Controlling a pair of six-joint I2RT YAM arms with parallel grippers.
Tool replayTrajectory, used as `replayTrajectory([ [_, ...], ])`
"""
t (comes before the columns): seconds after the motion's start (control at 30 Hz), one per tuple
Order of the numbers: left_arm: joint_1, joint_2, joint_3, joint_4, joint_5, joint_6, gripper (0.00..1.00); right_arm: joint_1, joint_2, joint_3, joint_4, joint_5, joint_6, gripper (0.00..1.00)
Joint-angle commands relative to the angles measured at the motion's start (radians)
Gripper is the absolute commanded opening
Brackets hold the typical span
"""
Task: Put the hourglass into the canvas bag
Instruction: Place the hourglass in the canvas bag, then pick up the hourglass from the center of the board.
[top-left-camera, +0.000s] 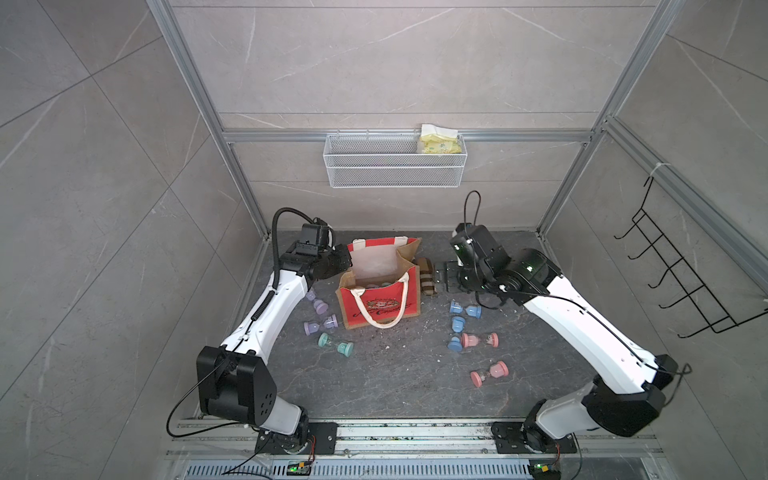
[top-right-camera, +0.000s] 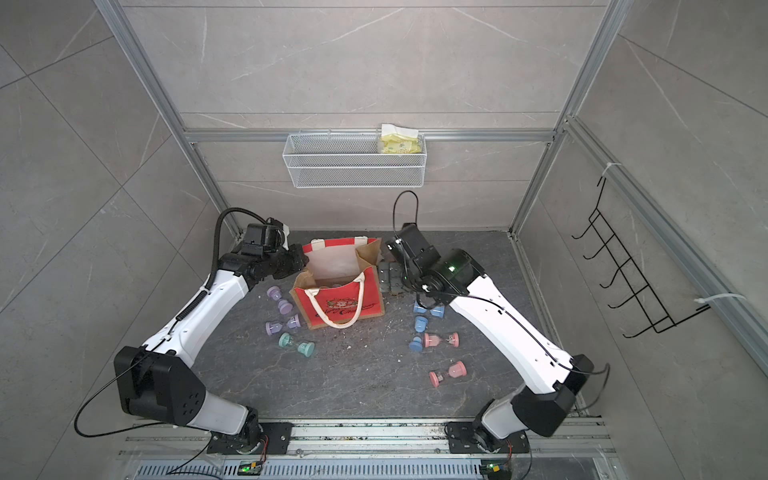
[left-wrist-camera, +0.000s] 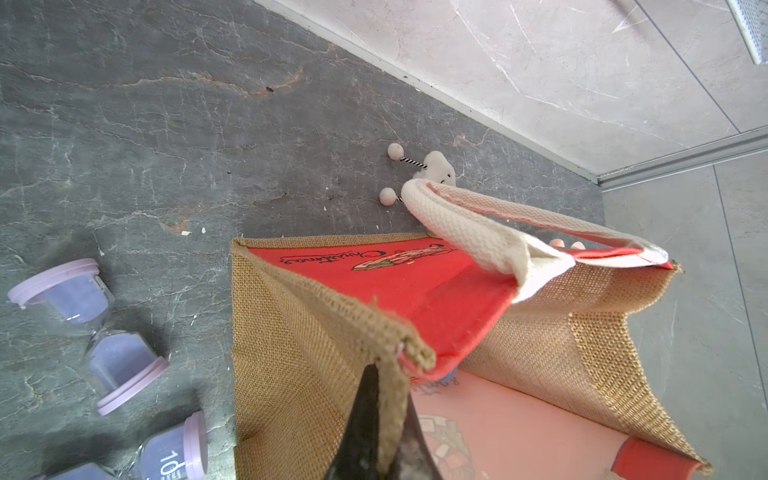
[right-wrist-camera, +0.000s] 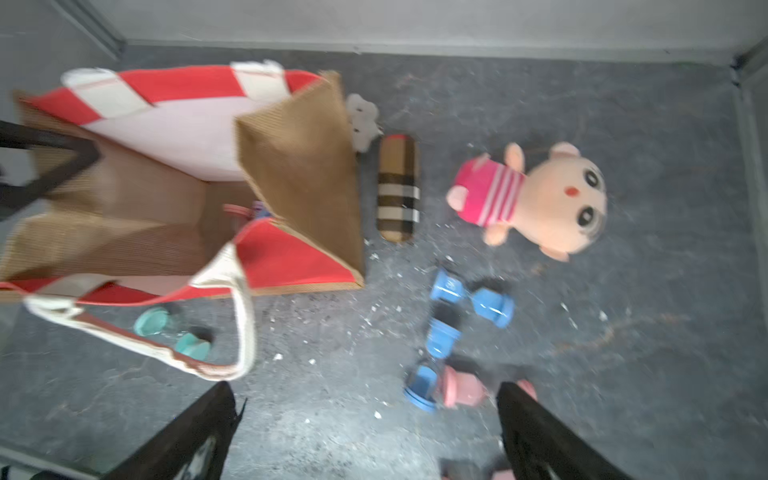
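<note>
Left wrist view: left end effector (left-wrist-camera: 388, 386) pinches the burlap rim of the canvas bag (left-wrist-camera: 415, 282); right end effector (right-wrist-camera: 365, 390) stands spread, empty.

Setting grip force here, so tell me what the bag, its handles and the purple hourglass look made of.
Bag: tan sides look like coarse burlap, with open weave and a frayed edge; red panels look like smoother matte cloth.
Handles: off-white woven cotton, probably; ribbed weave shows.
Purple hourglass: clear glossy bulbs, glass or plastic, unclear which; matte lilac caps look plastic.
</note>
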Motion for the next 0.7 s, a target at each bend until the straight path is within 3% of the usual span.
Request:
replayTrajectory([
  [0.0, -0.006, -0.051, -0.003, -0.015, 0.040, -0.014, 0.00, -0.019, -0.074, -0.162, -0.023, 0.018, 0.091, 0.99],
  [0.17, -0.007, -0.061, -0.012, -0.018, 0.027, -0.029, 0.00, -0.020, -0.149, -0.438, 0.088, -0.087, 0.187, 0.97],
  [0.33, -0.012, -0.064, -0.015, -0.025, 0.026, -0.060, 0.00, -0.020, -0.122, -0.659, 0.258, -0.183, 0.283, 0.87],
  [0.67, -0.014, -0.067, -0.021, -0.020, 0.016, -0.064, 0.00, -0.020, 0.025, -0.799, 0.477, -0.188, 0.397, 0.71],
])
